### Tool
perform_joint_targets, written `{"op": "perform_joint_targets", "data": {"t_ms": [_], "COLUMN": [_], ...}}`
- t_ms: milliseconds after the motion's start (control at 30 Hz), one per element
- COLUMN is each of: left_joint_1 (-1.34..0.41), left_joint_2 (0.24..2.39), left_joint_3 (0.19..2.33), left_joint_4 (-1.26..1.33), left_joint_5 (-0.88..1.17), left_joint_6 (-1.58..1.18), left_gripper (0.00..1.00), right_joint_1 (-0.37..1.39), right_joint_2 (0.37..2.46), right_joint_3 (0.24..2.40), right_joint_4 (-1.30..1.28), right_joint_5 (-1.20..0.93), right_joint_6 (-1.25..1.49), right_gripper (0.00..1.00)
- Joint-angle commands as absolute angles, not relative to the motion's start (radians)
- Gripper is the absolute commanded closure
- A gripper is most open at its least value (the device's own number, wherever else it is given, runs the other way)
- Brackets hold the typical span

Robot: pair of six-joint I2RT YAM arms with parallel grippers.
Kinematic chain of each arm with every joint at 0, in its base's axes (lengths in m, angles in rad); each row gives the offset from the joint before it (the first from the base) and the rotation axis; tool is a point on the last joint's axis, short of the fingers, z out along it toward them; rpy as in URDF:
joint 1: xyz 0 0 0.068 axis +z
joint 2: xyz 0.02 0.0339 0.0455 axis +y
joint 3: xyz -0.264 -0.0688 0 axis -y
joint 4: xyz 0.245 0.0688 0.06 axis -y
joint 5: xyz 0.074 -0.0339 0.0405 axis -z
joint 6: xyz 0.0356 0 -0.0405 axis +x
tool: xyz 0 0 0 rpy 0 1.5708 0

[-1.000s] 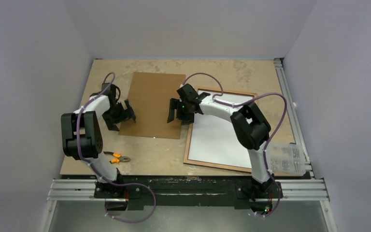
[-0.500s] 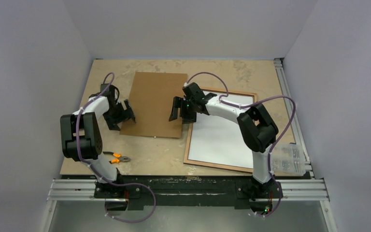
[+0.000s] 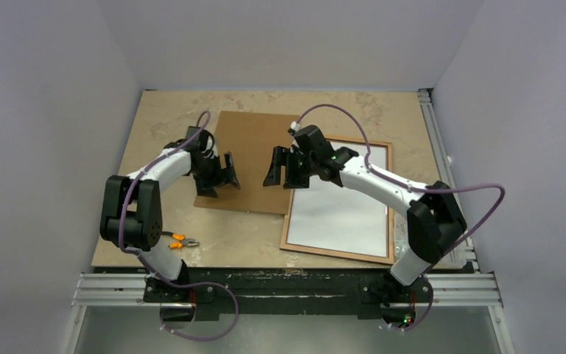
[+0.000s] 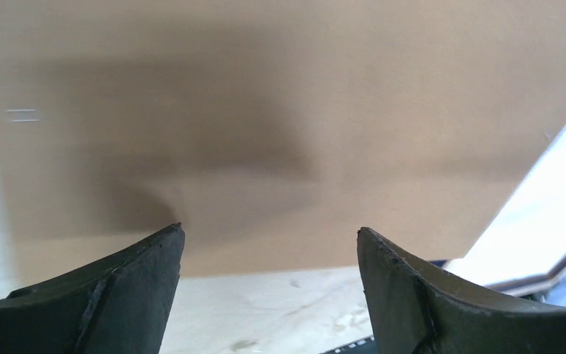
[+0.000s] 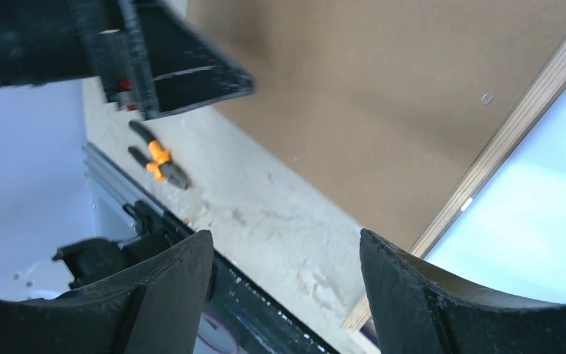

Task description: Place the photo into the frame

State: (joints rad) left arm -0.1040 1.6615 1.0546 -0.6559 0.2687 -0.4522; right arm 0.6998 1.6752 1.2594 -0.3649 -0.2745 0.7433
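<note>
Leftmost, nearer than the backing board (image 3: 254,140) and off its left corner, orange-handled pliers (image 3: 177,240) lie idle on the table (image 3: 155,118); the left hand (image 3: 221,173) hovers over the board's near left part, fingers apart and gripping nothing, probably placed to press or drag the board; at the board's right edge the right hand (image 3: 278,166) hangs likewise, fingers spread and empty, facing the left one, so the two seem set to take the board between them; right of the board, its rail meeting the board's edge, the frame (image 3: 390,203) lies wood-brown back up, ready for loading from behind; the photo (image 3: 339,210) seems to lie inside it face down, only white showing; the board, I judge, goes on top next.
</note>
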Motion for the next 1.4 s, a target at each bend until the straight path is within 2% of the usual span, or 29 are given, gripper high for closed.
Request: {"op": "perform_joint_targets", "data": {"t_ms": [0,133,367,700,1000,1367], "left_joint_1": [-0.186,-0.202,-0.162,0.060,0.064,0.032], "left_joint_2": [1.628,1.587,1.539,1.571,1.743,1.764], "left_joint_3": [1.036,0.989,0.977,1.006,1.135,1.160], "left_joint_4": [-0.601,-0.586,-0.611,-0.604,-0.684,-0.751], "left_joint_5": [0.416,0.370,0.263,0.218,0.097,0.163], "left_joint_6": [-0.511,-0.517,-0.488,-0.491,-0.484,-0.456], "left_gripper": [0.16,0.16,0.12,0.12,0.13,0.13], "right_joint_1": [0.722,0.681,0.603,0.600,0.599,0.600], "right_joint_2": [1.539,1.491,1.529,1.738,1.846,1.896], "right_joint_3": [1.159,1.103,1.088,1.196,1.279,1.292], "right_joint_4": [-0.318,-0.406,-0.336,-0.295,-0.313,-0.299], "right_joint_5": [-0.269,-0.120,-0.221,-0.278,-0.275,-0.307], "right_joint_6": [0.758,0.735,0.713,0.730,0.724,0.732], "right_gripper": [0.29,0.28,0.28,0.28,0.28,0.29]}}
